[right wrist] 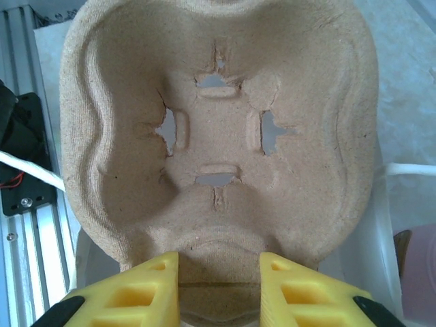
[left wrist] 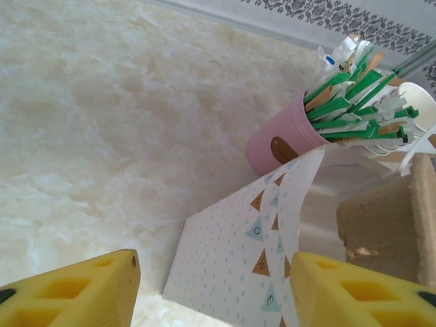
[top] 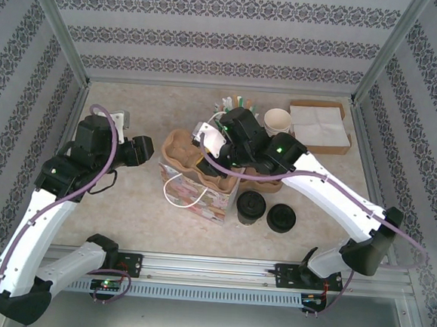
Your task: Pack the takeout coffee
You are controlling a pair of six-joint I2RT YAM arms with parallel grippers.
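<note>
right fingers [right wrist: 146,293] grip tray [right wrist: 218,191]; coffee [top: 251,205] stands apart

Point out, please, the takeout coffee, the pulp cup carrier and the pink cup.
takeout coffee [top: 251,204]: top external view, on its black lid.
pulp cup carrier [right wrist: 218,126]: right wrist view, on the floor between its slots.
pink cup [left wrist: 262,155]: left wrist view, on its side wall.

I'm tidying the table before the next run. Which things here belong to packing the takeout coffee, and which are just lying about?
Belong to the job:
- takeout coffee
- pulp cup carrier, gripped by the right gripper
- patterned paper bag

Just lying about:
- stack of loose black lids
- cream paper cups
- pink cup of stirrers
- box of napkins
</note>
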